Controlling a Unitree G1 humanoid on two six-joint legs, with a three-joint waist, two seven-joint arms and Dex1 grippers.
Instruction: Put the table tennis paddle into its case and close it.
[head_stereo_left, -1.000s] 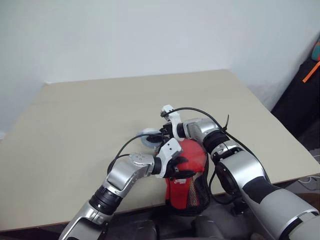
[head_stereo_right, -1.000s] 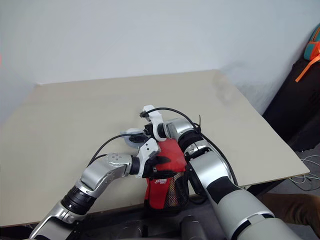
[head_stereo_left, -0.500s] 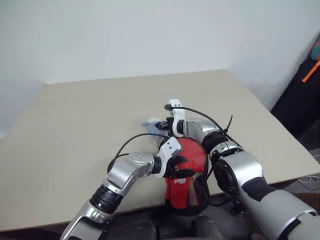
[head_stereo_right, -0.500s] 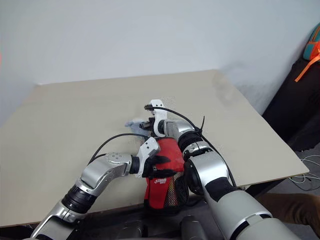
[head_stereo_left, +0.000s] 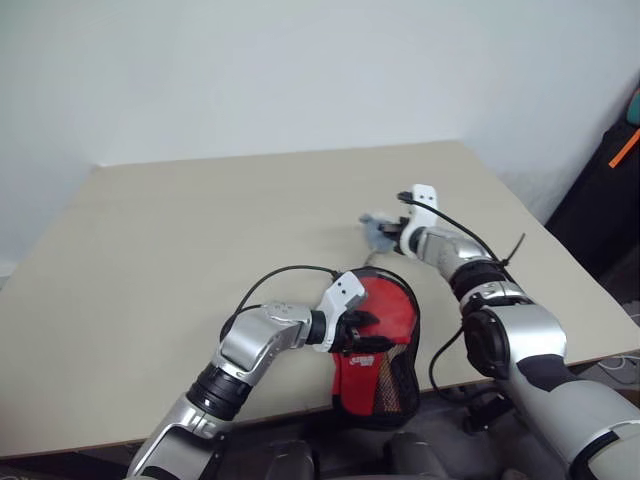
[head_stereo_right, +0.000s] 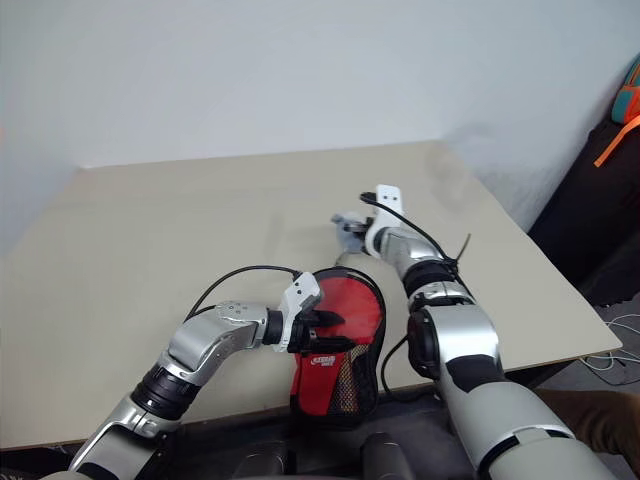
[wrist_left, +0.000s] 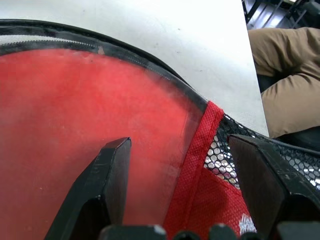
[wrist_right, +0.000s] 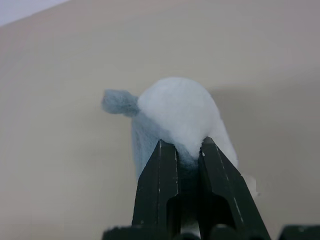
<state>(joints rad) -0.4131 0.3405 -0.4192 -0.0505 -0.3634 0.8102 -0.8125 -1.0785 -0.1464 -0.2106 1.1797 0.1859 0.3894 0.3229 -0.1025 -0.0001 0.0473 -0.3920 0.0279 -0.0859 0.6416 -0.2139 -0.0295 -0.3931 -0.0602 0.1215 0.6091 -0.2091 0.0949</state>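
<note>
My left gripper rests on the case, which lies at the near edge of the table with its narrow lower part hanging over that edge; its two fingers stand wide apart, one on the clear red side and one over the black mesh part, so they press on the case more than they pinch it; through the clear side I see the red face of the table tennis paddle, so I judge that the paddle is already inside, though I cannot tell how far the zip rim is closed; my right gripper is well apart from the case, further out over the table, and its fingers are clenched on a small soft whitish-grey thing that bulges out between them; this thing seems to be part of the task; the case is soft fabric and will fold and slide if I pull it at one place only, while the paddle within is stiff and light and gives it shape; therefore I would hold the case flat over the round part with the left, and take the small zip puller at the rim with the right, which needs a fine grip; the clear side looks smooth and may slip under my pads.
</note>
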